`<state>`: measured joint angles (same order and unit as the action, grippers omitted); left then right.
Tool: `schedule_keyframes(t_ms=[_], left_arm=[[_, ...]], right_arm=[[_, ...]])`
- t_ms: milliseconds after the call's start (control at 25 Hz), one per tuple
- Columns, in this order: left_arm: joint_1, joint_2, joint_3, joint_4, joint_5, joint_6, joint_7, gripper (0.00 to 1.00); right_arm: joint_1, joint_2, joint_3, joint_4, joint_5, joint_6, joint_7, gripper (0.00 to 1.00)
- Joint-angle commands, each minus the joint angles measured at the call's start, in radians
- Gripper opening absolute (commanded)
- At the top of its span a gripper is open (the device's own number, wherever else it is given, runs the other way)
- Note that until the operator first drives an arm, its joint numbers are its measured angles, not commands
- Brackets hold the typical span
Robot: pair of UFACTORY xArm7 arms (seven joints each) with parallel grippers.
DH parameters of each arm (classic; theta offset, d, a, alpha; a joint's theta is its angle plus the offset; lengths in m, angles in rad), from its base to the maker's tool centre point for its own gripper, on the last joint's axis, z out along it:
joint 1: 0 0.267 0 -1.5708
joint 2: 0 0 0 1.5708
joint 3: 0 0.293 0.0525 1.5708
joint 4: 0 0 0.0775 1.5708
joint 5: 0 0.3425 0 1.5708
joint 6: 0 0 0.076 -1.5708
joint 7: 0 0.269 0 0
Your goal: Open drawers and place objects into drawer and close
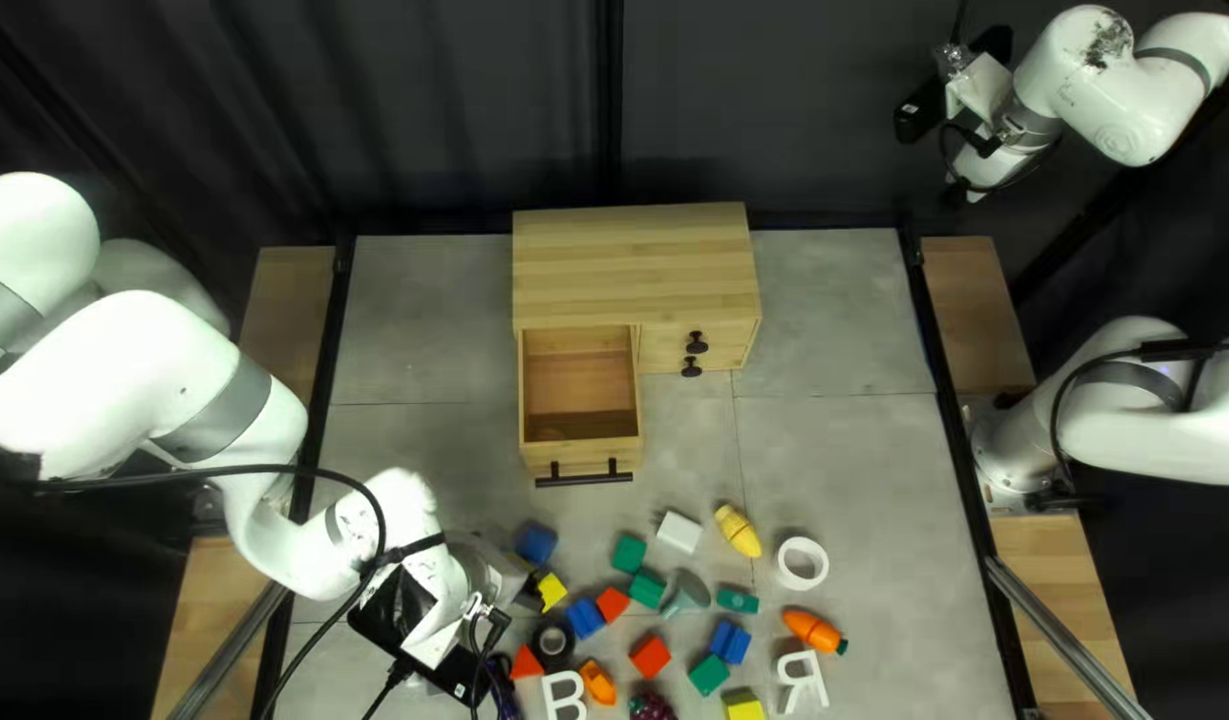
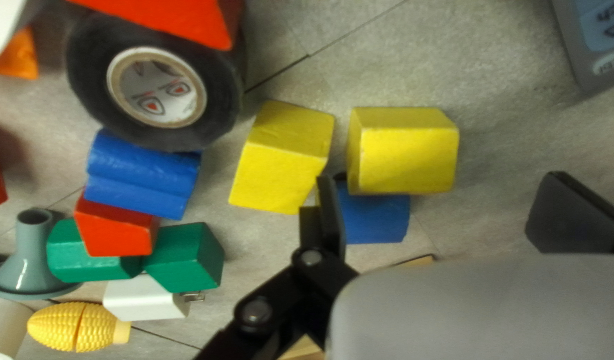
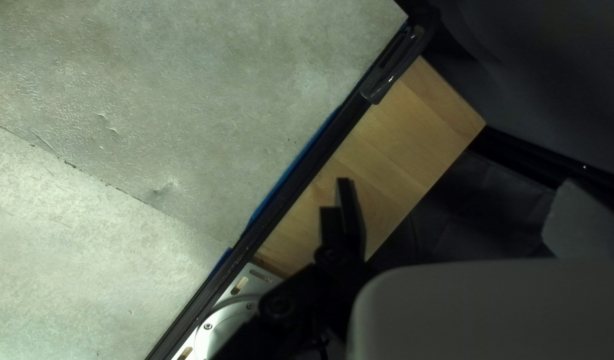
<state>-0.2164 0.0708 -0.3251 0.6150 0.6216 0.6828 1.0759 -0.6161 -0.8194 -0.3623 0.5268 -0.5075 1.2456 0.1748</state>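
Observation:
The wooden cabinet [image 1: 634, 260] has its left drawer [image 1: 577, 374] pulled out, with nothing seen inside; two smaller knobbed drawers beside it are closed. My left gripper [image 1: 518, 583] is low over the blocks left of the pile. In its wrist view the left gripper [image 2: 443, 207] stands open, a blue block [image 2: 377, 223] showing near one finger and a yellow block [image 2: 403, 160] just ahead. Another yellow block [image 2: 283, 157] lies outside that finger. Up at the right, my right gripper [image 1: 924, 110] is raised; in its wrist view the right gripper [image 3: 453, 213] is open and holds nothing.
Toys and blocks spread over the near table: black tape [image 2: 157, 87], a corn [image 1: 737, 531], a carrot [image 1: 813, 630], a white ring [image 1: 802, 563], a grey funnel [image 1: 686, 594] and white letters. A grey keypad device [image 2: 597, 47] lies beyond the left fingers. The drawer handle [image 1: 584, 474] juts forward.

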Motion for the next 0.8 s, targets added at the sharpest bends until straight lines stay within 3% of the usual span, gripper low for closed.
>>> schedule_keyframes(t_ms=[40,480,800], left_arm=[[-0.001,-0.002,-0.001,-0.004,0.001,-0.002,-0.002,0.00],[-0.016,-0.138,-0.010,-0.011,-0.115,0.107,0.052,0.00],[0.010,-0.200,0.026,0.106,-0.208,0.269,0.070,0.00]], right_arm=[[0.000,0.000,0.000,0.000,0.000,0.000,0.000,1.00],[0.000,0.000,0.000,0.000,0.000,0.000,0.000,1.00],[0.000,0.000,0.000,0.000,0.000,0.000,0.000,1.00]])
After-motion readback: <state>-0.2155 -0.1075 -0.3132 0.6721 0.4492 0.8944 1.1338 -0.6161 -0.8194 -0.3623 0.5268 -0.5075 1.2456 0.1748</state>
